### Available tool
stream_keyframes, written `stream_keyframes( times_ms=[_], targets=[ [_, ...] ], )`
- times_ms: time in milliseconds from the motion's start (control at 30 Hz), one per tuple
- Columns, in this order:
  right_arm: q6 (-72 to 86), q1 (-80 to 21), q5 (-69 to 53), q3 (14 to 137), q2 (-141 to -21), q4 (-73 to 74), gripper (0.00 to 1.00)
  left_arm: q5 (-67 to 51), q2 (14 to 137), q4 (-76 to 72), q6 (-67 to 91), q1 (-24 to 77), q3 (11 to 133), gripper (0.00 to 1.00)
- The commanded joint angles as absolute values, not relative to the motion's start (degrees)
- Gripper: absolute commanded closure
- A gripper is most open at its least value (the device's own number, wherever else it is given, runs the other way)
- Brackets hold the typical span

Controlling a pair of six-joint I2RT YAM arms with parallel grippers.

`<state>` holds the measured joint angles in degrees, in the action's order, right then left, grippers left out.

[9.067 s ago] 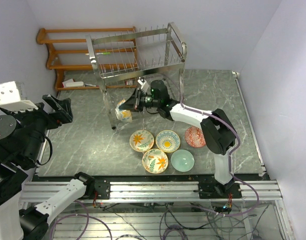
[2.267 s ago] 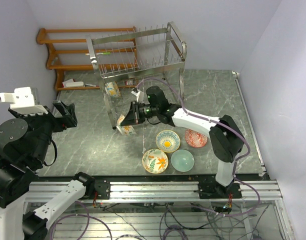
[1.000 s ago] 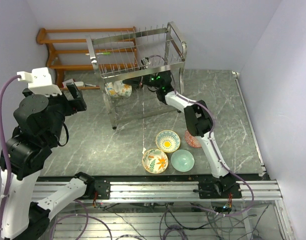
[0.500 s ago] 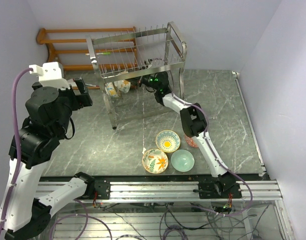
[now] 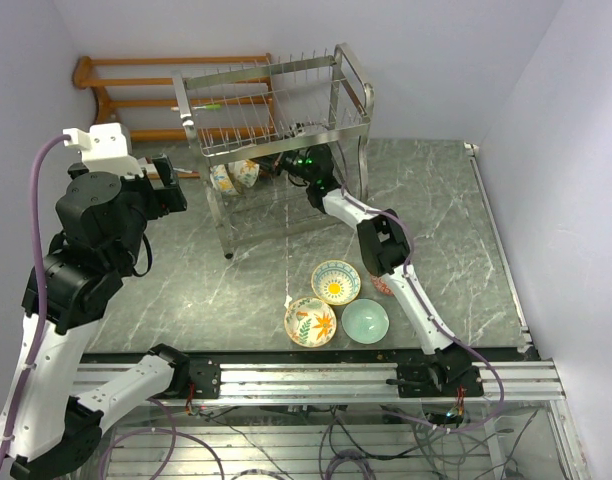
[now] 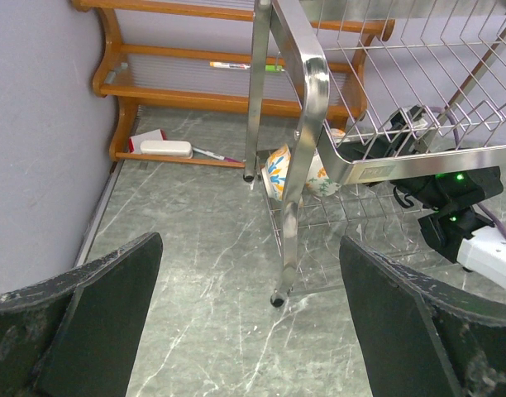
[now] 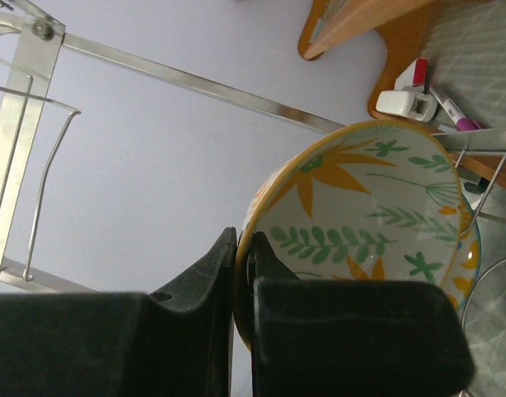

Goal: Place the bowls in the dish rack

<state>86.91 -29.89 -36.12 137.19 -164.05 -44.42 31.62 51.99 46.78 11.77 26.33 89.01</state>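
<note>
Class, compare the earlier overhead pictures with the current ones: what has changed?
The right gripper left one floral bowl in the dish rack's lower tier, then lifted the orange-flowered bowl off the table and carried it there too, still gripping its rim. The left arm lowered. The remaining table bowls stayed put.

Grey marbled table [image 5: 466, 230] is carrying | steel dish rack [image 5: 286, 137] and wooden shelf rack [image 5: 146, 62] standing at the far side | floral bowl [image 5: 336, 281], orange-flowered bowl [image 5: 310, 320] and mint bowl [image 5: 365, 320] sitting clustered near the front
</note>
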Motion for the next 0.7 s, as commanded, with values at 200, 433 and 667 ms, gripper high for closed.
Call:
stream_keyframes(
  times_ms=[200, 433, 667],
  targets=[
    [88.27, -31.03, -34.55, 137.67, -165.25, -42.28, 1.0, 31.44, 51.38, 44.3, 10.46, 25.93, 88.07, 0.01],
    [85.38, -31.01, -33.21, 136.38, -163.85, -38.33, 0.97, 32.23, 50.81, 44.72, 10.13, 25.93, 88.06, 0.01],
    [81.12, -30.93, -33.44, 137.69, -162.58, -34.81, 0.6, 31.83, 50.73, 44.48, 9.52, 25.92, 87.89, 0.01]
  ],
)
